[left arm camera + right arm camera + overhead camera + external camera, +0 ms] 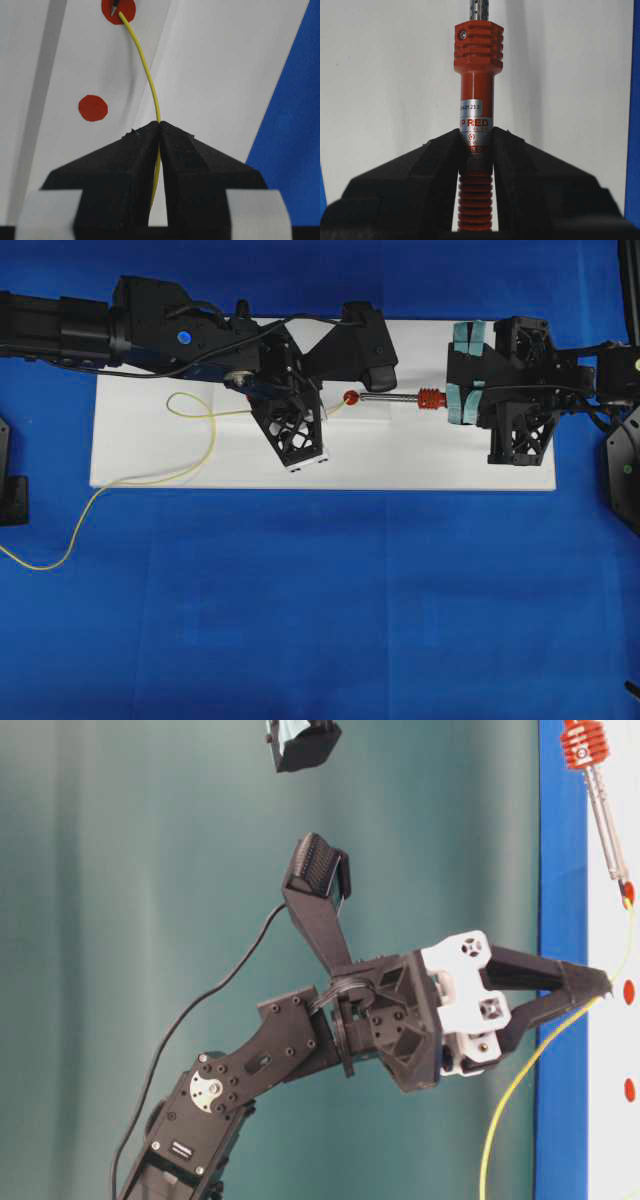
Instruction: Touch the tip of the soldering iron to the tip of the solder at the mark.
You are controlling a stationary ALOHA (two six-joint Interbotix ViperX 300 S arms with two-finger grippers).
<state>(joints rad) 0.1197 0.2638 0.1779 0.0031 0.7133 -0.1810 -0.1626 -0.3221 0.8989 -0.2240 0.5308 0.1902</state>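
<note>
Left end effector (160, 131) pinched the solder (148, 75); right end effector (476, 142) clamped the soldering iron (477, 100). Both tips met on the far red mark (118, 8). I judged only steadiness mattered, no extra push.

A blue table (300, 620) carries a white board (130, 440) marked with red dots (93, 108).
</note>
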